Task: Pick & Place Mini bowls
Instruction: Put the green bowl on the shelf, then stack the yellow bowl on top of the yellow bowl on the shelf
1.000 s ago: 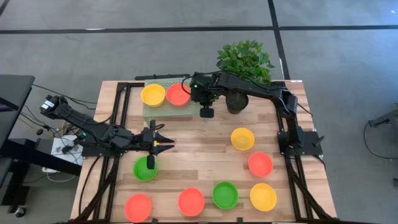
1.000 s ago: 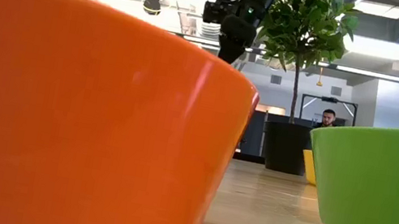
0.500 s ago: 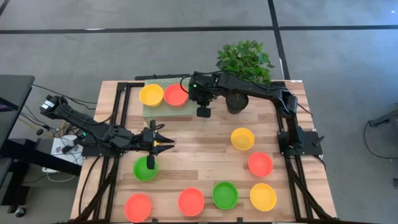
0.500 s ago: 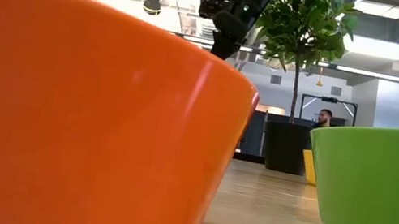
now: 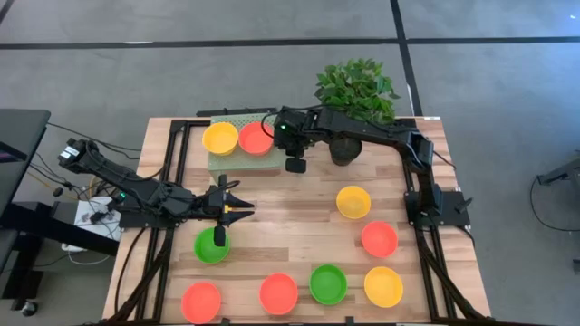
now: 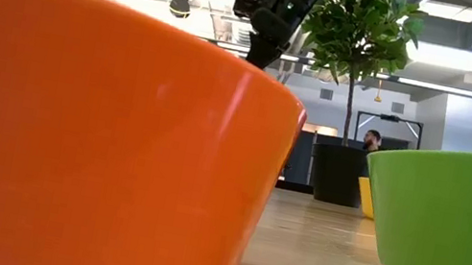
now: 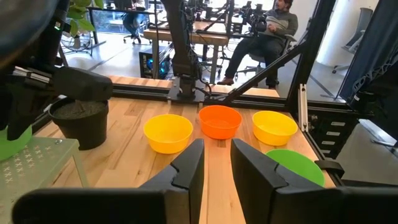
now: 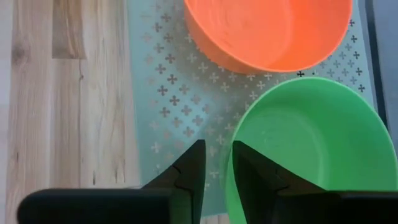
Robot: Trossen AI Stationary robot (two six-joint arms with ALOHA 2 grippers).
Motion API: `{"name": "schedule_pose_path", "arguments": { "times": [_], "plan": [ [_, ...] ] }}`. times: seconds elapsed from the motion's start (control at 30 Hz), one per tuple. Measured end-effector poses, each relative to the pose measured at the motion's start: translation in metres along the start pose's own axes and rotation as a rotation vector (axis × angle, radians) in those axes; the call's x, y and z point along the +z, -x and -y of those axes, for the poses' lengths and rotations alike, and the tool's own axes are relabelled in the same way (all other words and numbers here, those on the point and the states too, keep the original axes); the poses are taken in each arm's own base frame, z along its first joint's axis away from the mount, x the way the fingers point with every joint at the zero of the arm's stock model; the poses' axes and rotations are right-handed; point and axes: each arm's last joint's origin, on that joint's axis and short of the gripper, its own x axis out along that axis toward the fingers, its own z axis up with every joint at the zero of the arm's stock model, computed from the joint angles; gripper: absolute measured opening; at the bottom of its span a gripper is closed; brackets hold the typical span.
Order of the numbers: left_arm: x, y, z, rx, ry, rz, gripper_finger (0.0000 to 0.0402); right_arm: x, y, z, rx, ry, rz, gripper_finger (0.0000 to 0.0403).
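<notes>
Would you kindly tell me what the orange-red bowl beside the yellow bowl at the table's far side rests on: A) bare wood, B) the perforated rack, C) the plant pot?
B: the orange-red bowl sits on the pale green rack, cross-shaped holes showing around it.

A rack (image 5: 237, 156) sits at the table's (image 5: 290, 204) far edge, left of a potted plant (image 5: 355, 91). Two bowls (image 5: 221, 139) rest on the rack side by side, with a third (image 8: 305, 149) beside them under the right gripper (image 5: 294, 163). Seven more bowls (image 5: 278, 292) spread across the near half, most in a row along the front. The left gripper (image 5: 237, 207) hovers just behind the leftmost middle bowl (image 5: 210, 246).
</notes>
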Motion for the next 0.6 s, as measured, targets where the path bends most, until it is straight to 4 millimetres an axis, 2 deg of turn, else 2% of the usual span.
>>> {"name": "schedule_pose_path", "arguments": {
  "times": [0.37,0.6],
  "plan": [
    [0.000,0.000,0.000,0.000,0.000,0.000,0.0081,0.006,0.002,-0.014,0.004,0.029,0.024,0.0077],
    [0.000,0.000,0.000,0.000,0.000,0.000,0.0081,0.014,0.015,-0.021,-0.050,0.052,0.040,0.0077]
  ]
}}
